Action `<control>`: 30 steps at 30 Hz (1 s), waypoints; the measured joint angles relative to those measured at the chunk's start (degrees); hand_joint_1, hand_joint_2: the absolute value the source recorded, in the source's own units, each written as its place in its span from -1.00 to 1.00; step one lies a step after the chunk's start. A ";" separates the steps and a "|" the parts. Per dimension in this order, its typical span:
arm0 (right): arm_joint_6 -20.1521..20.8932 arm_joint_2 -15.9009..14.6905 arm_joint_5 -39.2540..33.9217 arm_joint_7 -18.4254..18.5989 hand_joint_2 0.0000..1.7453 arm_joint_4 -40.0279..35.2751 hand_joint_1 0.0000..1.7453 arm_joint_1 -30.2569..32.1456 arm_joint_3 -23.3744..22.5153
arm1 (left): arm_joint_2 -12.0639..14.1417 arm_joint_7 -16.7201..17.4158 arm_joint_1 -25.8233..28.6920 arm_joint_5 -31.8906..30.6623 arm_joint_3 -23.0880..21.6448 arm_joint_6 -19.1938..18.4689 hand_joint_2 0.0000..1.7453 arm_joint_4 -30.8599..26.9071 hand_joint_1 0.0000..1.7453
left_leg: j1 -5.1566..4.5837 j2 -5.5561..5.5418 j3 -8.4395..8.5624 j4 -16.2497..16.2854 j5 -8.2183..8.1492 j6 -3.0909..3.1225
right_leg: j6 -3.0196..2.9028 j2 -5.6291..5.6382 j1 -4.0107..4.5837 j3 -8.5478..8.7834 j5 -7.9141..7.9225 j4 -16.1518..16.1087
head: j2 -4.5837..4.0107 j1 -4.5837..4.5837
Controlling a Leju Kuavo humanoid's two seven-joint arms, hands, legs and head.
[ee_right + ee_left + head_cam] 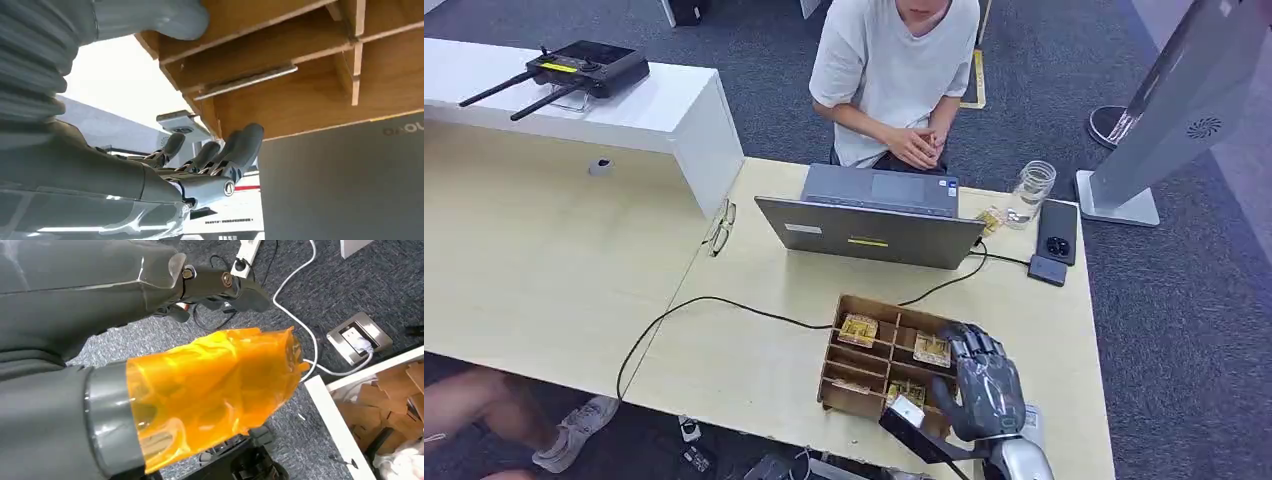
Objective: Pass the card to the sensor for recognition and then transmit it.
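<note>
Your right hand (986,382) sits over the near right corner of the wooden divided box (856,385), fingers spread and slightly curled, with nothing in them; in the right wrist view the fingers (235,150) hang just beside the box's wooden wall (300,100), and whether they touch it you cannot tell. You can see cards lying in several compartments: one card (859,329) in the far left cell, another (931,349) just beside the hand, and a third (906,392) in a near cell. The small dark device with a pale square face (908,412) above the box's near edge is the camera mounted on your right wrist. Beyond the box stands an open grey laptop (874,232) with a yellow label on its lid whose writing is too small to read; the right wrist view catches pale letters on a grey surface, cut off at the edge. Your left hand (210,390) is wrapped in orange film and hangs over the carpet, so you cannot tell how its fingers lie. A person (894,70) sits at the far side with hands clasped.
</note>
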 joint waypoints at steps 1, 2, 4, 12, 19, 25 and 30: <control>0.00 0.00 0.00 0.00 1.00 0.07 -0.38 0.00 0.00 | 0.00 0.00 0.00 0.02 0.00 0.00 -1.00 0.00 -1.00 | 0.00 0.00 0.00 0.00 0.00 0.00 | 0.00 0.00 0.00 0.00 0.00 0.00 | 0.00 0.00; 0.00 0.00 0.00 0.00 1.00 0.13 -0.38 0.00 0.00 | 0.00 0.00 0.00 0.02 0.00 0.00 -1.00 0.00 -1.00 | 0.00 0.00 0.00 0.00 0.00 0.00 | 0.00 0.00 0.00 0.00 0.00 0.00 | 0.00 0.00; 0.00 0.02 -0.02 0.00 1.00 0.22 -0.32 -0.01 0.00 | 0.00 0.00 0.00 0.04 0.00 0.00 -1.00 0.00 -1.00 | 0.00 0.00 0.00 0.00 0.00 0.00 | 0.00 0.00 0.00 0.00 0.00 0.00 | 0.00 0.00; 0.09 0.15 -0.17 0.00 1.00 0.28 0.56 -0.32 0.00 | 0.02 -0.02 0.00 0.17 0.00 0.00 -1.00 -0.02 -1.00 | 0.00 0.01 0.01 0.00 0.00 0.00 | 0.00 0.00 0.00 0.00 0.00 0.00 | 0.00 0.00; 0.18 0.48 -0.20 0.00 1.00 0.31 0.70 -1.03 0.00 | 0.02 0.00 0.00 0.18 0.00 0.00 -1.00 0.00 -1.00 | 0.00 0.00 0.03 0.00 0.01 0.00 | 0.00 0.00 0.00 0.02 0.00 0.00 | 0.00 0.00; 0.17 0.50 -0.17 0.00 1.00 0.33 0.72 -1.06 0.00 | 0.00 0.00 0.00 0.18 0.00 0.00 -1.00 0.00 -1.00 | 0.00 0.00 0.02 0.00 0.00 0.00 | 0.00 0.00 0.00 0.02 0.00 0.00 | 0.00 0.00; 0.13 0.50 -0.20 0.00 1.00 0.35 0.78 -1.08 0.00 | 0.00 0.00 0.00 0.22 0.00 0.00 -1.00 0.00 -1.00 | 0.00 0.00 0.02 0.00 0.00 0.00 | 0.00 0.00 0.00 0.02 0.00 0.00 | 0.00 0.00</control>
